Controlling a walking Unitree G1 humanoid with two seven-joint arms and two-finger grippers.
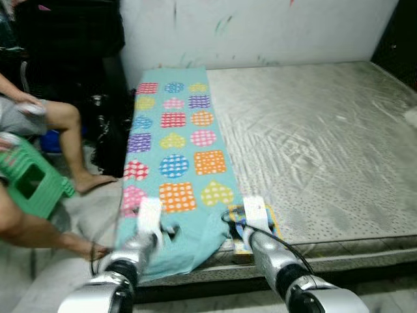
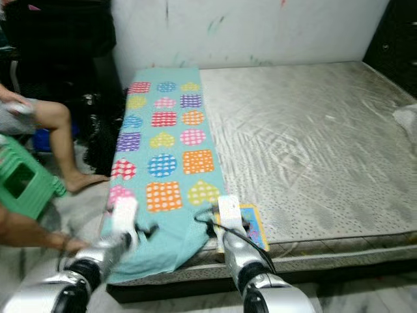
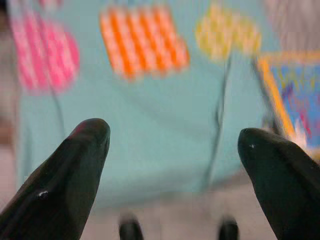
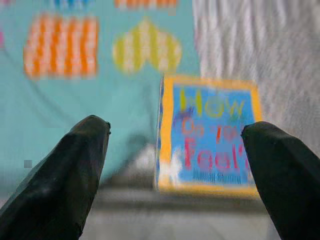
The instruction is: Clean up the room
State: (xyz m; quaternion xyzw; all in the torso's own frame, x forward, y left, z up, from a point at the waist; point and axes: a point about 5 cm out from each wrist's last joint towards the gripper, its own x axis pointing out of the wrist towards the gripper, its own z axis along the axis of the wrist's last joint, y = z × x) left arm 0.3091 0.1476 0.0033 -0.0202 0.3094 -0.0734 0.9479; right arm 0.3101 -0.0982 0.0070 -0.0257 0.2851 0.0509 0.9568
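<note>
A teal blanket (image 1: pixel 172 140) printed with coloured dotted hearts, squares and circles lies along the left side of a bare grey mattress (image 1: pixel 313 130). Its near end hangs rumpled over the mattress's front edge. A small book (image 4: pixel 207 135) with a blue cover and yellow border lies flat by the front edge, just right of the blanket. My left gripper (image 3: pixel 172 132) is open above the blanket's near end. My right gripper (image 4: pixel 175 127) is open too, hovering over the book's left edge where it meets the blanket. My right arm (image 1: pixel 273 257) partly hides the book in the head views.
A person sits to the left with bare legs (image 1: pixel 65 124) out on the floor, beside a green plastic stool (image 1: pixel 29 179). Dark bags (image 1: pixel 107 130) stand between the person and the bed. A scribbled white wall (image 1: pixel 260 26) runs behind; dark furniture (image 1: pixel 397 32) stands at the back right.
</note>
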